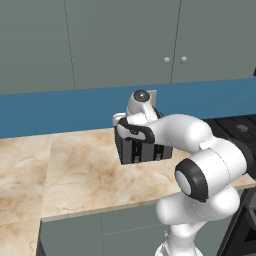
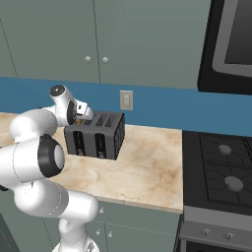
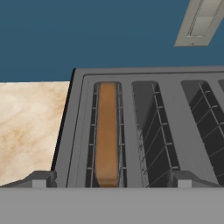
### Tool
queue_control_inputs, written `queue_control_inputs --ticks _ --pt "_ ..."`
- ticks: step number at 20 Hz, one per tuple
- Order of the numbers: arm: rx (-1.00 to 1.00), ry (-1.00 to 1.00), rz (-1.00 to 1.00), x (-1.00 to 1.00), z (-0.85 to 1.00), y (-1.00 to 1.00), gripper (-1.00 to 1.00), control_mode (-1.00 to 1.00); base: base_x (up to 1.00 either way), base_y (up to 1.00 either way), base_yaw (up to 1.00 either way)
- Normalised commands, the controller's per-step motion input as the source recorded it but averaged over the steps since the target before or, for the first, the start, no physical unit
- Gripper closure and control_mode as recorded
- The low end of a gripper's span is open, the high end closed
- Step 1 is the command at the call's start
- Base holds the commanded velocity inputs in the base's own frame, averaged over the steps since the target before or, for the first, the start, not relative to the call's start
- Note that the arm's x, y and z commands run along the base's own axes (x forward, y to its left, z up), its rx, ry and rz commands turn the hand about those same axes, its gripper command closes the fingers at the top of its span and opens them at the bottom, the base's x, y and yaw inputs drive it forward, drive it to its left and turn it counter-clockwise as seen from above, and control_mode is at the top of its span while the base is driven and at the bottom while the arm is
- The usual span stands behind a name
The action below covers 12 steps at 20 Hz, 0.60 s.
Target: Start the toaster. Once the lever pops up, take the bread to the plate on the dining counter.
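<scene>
The dark grey toaster point(image 2: 96, 134) stands on the marble worktop near the blue backsplash, its two black lever tracks facing the room. In the hand view I look down at a slant onto the toaster point(image 3: 175, 131). The brown bread point(image 3: 107, 131) stands in its leftmost slot, the top edge about level with the slot's rim. My gripper point(image 3: 111, 181) hovers open just above that end, and the bread's slot lies between its fingertips point(image 3: 40, 178). From the left base camera my arm covers much of the toaster point(image 1: 142, 150). From the right, the hand point(image 2: 78, 112) sits over the toaster's left end.
A beige light switch point(image 2: 126, 100) is on the backsplash behind the toaster. A black stove point(image 2: 221, 167) adjoins the worktop point(image 1: 75, 170) on the right, under a dark microwave point(image 2: 231, 44). Grey-green cabinets hang above.
</scene>
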Motion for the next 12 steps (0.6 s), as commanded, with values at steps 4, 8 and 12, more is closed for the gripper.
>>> queue_control_inputs --ticks 4,8,12 --pt "0.0 0.0 0.0 0.0 0.0 0.0 -1.0 -1.0 0.0 0.0 0.0" --pt "0.0 0.0 0.0 0.0 0.0 0.0 -1.0 -1.0 0.0 0.0 0.0" --pt "0.0 0.0 0.0 0.0 0.0 0.0 -1.0 -1.0 0.0 0.0 0.0"
